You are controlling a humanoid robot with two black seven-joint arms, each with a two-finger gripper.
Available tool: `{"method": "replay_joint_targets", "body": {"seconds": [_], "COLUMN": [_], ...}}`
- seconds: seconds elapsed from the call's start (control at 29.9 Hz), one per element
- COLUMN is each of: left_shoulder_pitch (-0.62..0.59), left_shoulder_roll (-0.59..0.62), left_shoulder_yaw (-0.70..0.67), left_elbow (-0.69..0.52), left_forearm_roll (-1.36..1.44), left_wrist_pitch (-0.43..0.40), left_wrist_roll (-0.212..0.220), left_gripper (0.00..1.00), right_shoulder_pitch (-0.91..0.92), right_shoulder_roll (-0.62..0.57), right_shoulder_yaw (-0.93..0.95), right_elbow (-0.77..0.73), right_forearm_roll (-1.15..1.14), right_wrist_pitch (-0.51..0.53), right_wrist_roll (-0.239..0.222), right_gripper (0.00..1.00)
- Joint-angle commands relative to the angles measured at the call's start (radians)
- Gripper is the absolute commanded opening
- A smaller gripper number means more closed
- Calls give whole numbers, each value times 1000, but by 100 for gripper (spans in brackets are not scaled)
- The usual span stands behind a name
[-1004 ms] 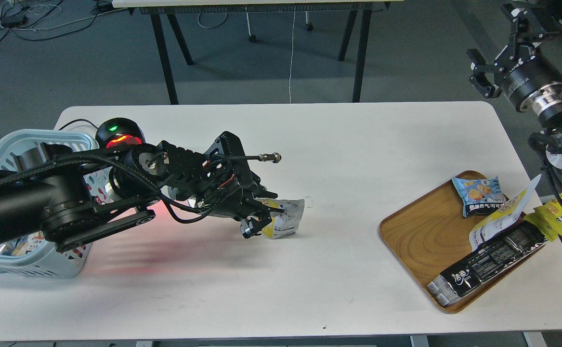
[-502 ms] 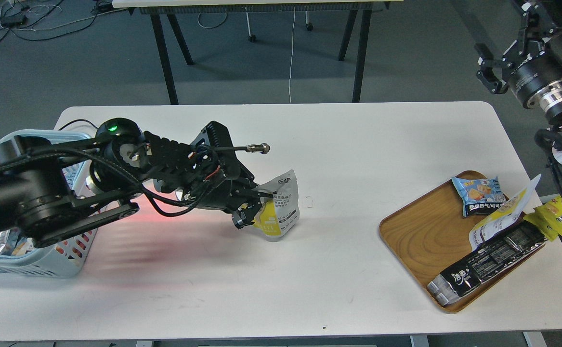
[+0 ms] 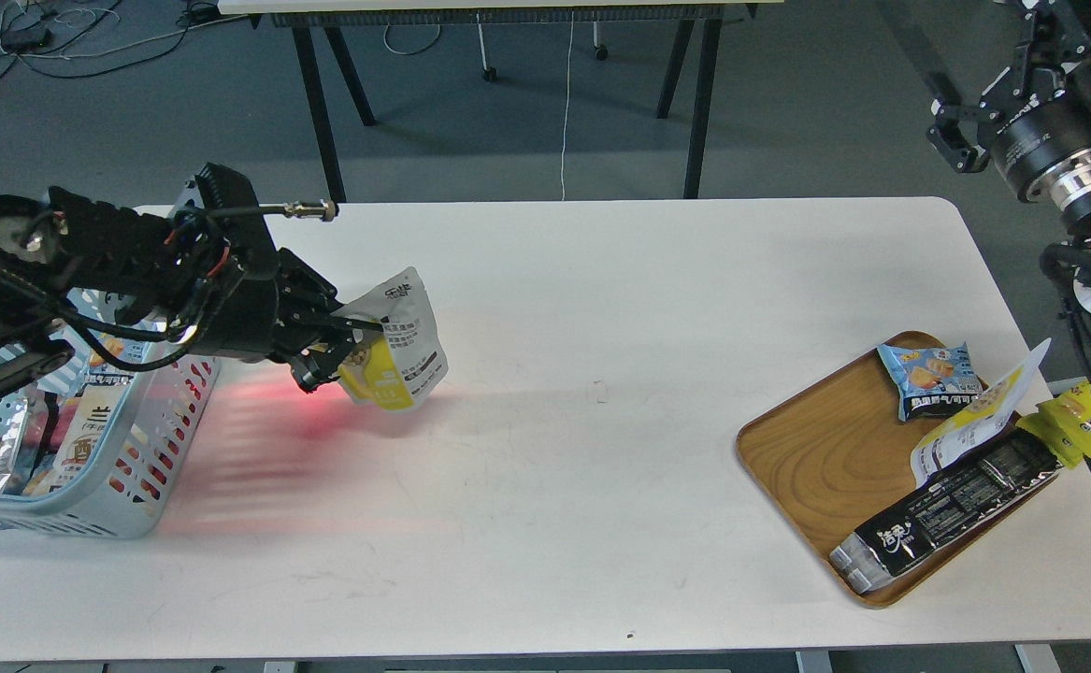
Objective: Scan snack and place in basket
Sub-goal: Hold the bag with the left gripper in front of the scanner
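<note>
My left gripper [image 3: 344, 344] is shut on the snack [image 3: 395, 355], a white pouch with a yellow lower part and dark text panel, held above the table just right of the basket. The light-blue basket [image 3: 148, 458] with slotted sides stands at the table's left edge, partly hidden by my left arm, with several packets inside. My right gripper [image 3: 961, 121] is raised at the far right, off the table; its fingers are dark and seen from behind.
A wooden tray [image 3: 807, 458] at the right holds a small light-blue packet [image 3: 928, 377], a long black packet [image 3: 947, 514] and a white-yellow pouch [image 3: 975, 421]. A yellow packet [image 3: 1073, 425] lies at its right edge. Red scanner light falls on the table beside the basket.
My left arm has swung left and up with the snack, from the table's middle to just beside the basket. The right gripper has risen slightly.
</note>
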State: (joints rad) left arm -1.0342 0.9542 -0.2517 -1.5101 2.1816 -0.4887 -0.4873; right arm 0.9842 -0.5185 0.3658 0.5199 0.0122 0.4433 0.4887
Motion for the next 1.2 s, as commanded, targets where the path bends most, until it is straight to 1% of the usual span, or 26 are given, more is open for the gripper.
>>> {"method": "replay_joint_targets", "body": {"seconds": [0.0,0.3,0.54,0.9,1.17], "left_shoulder_pitch": [0,-18,-26,-61,-49], "left_shoulder_roll": [23,31,86,94,84], "left_shoulder_yaw": [3,-1,-3,0,23], "left_elbow": [11,25,8,10,13], "left_forearm_roll": [0,0,0,0,0], "left_wrist_pitch": [0,0,0,0,0], "left_wrist_roll": [-1,-1,-1,-1,-1], "left_gripper": [0,0,0,0,0], "right_shoulder_pitch": [-1,-1,-4,-1,-1], "right_shoulder_roll": [2,-8,-8,-6,-8], "right_shoulder_yaw": [-1,16,24,38,58], "right_elbow": [0,0,0,0,2], "right_forearm_roll": [0,0,0,0,0], "right_wrist_pitch": [0,3,3,3,3], "right_wrist_roll": [0,0,0,0,0], "right_gripper": [99,99,99,99,99]}}
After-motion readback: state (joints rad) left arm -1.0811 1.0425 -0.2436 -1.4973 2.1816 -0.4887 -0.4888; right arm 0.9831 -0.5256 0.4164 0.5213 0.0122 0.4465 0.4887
